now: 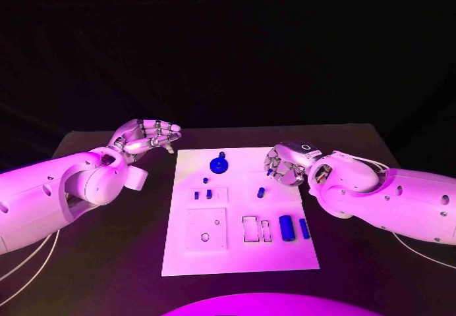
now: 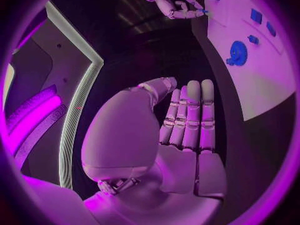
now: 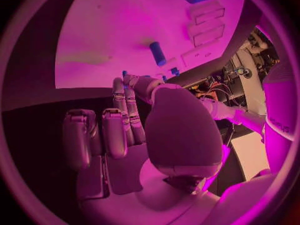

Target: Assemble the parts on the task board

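Hands flank the white task board (image 1: 190, 263) on the worktop (image 1: 85, 276): the left hand (image 1: 149, 137) hangs released off its far left corner, the right hand (image 1: 283, 164) over its right edge pinches a small blue part (image 2: 204, 11).

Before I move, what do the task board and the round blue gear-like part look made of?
The task board looks like matte white plastic: flat, even, with no glare and crisp cut-out recesses. The round blue part seems to be moulded or printed plastic: uniform colour, dull sheen, toothed rim in the left wrist view. Neither is certain.
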You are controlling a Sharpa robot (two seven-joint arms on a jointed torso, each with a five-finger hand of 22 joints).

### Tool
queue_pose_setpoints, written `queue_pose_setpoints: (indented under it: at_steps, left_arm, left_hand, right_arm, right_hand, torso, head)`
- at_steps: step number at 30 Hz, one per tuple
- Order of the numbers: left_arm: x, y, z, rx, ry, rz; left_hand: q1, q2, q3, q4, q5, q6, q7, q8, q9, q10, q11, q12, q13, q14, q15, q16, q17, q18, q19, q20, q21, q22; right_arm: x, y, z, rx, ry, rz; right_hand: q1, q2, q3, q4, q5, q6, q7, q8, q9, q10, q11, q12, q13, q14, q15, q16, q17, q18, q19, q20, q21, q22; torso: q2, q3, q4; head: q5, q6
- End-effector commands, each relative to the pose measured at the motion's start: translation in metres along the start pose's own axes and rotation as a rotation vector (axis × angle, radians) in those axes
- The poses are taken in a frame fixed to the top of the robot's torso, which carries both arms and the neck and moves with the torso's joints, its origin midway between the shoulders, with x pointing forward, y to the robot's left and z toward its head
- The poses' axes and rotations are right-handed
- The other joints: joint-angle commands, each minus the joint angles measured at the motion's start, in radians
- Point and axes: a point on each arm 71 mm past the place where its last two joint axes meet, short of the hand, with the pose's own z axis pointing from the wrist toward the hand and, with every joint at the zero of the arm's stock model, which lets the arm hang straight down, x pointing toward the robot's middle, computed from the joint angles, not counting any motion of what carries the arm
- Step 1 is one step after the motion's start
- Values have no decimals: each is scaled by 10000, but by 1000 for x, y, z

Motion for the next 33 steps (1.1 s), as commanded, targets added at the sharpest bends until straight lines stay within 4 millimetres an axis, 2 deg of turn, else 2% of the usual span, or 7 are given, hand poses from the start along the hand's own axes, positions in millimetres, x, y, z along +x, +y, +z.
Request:
queue_pose_setpoints:
  at_steps: [1, 6, 13, 18, 20, 26, 33]
  left_arm:
    - [2, -1, 1, 92, 43, -15]
    - [4, -1, 2, 101, 73, -40]
    - [7, -1, 4, 106, 157, -84]
    - [10, -1, 5, 110, 233, -114]
    - [12, -1, 6, 116, 269, -128]
    - [16, -2, 7, 149, 358, -163]
    - [22, -2, 9, 139, 469, -208]
  left_hand:
    - [-39, 37, -51, -20, -22, -63, 8, 15, -10, -67, 11, -69, -19, -80, -20, -71, -15, 136, -70, 1, -55, -17]
    - [-39, 37, -51, -20, -22, -63, 8, 15, -10, -67, 11, -69, -19, -80, -20, -71, -15, 136, -70, 1, -55, -17]
    - [-37, 40, -54, -24, -21, -72, 13, 14, -12, -75, 15, -70, -23, -82, -17, -78, -21, 136, -70, 3, -61, -21]
    - [-37, 40, -54, -24, -21, -72, 13, 14, -12, -75, 15, -70, -23, -82, -17, -78, -21, 136, -70, 3, -61, -21]
    - [-37, 40, -54, -24, -21, -72, 13, 14, -12, -75, 15, -70, -23, -82, -17, -78, -21, 136, -70, 3, -61, -21]
    - [-38, 37, -62, -28, -21, -86, 20, 11, -14, -85, 20, -71, -27, -85, -12, -86, -29, 136, -71, 6, -69, -25]
    - [-42, 33, -70, -30, -21, -97, 24, 9, -16, -93, 25, -72, -30, -87, -8, -91, -34, 134, -73, 8, -75, -29]
  right_arm:
    - [-3, 12, -1, -463, -298, 405]
    - [-1, 35, -3, -1059, -219, 754]
    - [10, 70, 0, -1919, 167, 1031]
    - [21, 91, 1, -2419, 483, 1108]
    - [28, 98, 1, -2578, 618, 1142]
    - [48, 115, 2, -2948, 1008, 1254]
    - [60, 123, 4, -3061, 1344, 1253]
  right_hand:
    - [-48, 46, -1, -81, -27, 67, -19, 43, 6, 261, -158, 25, 8, 494, -42, 55, 21, -22, 731, -90, 32, 2177]
    - [-49, 49, 5, -89, -26, 64, -18, 44, 10, 262, -158, 20, 8, 490, -43, 46, 4, -17, 724, -91, 12, 2166]
    - [-70, 53, 12, -107, -56, 55, -12, 48, 26, 265, -154, 3, 10, 487, -42, 39, -12, -12, 716, -91, -9, 2156]
    - [-75, 58, 15, -112, -64, 52, -11, 49, 31, 266, -153, -2, 11, 486, -42, 36, -16, -9, 712, -91, -21, 2150]
    - [-79, 64, 23, -121, -71, 45, -9, 49, 37, 265, -152, -11, 11, 482, -41, 24, -40, -3, 703, -92, -46, 2137]
    - [-81, 72, 34, -135, -70, 34, -7, 47, 44, 263, -150, -22, 11, 480, -41, 20, -48, -1, 699, -92, -57, 2132]
    - [-81, 72, 34, -135, -70, 34, -7, 47, 44, 263, -150, -22, 11, 480, -41, 20, -48, -1, 699, -92, -57, 2132]
  torso:
    - [4, -5, 12]
    - [9, -1, 12]
    - [-14, -22, 3]
    - [2, -21, 20]
    - [2, -28, 18]
    - [12, -24, 15]
    - [16, -11, 10]
  head:
    - [39, 35]
    - [181, 39]
    - [510, -53]
    - [741, -108]
    - [888, -128]
    - [1043, -184]
    - [1114, -222]
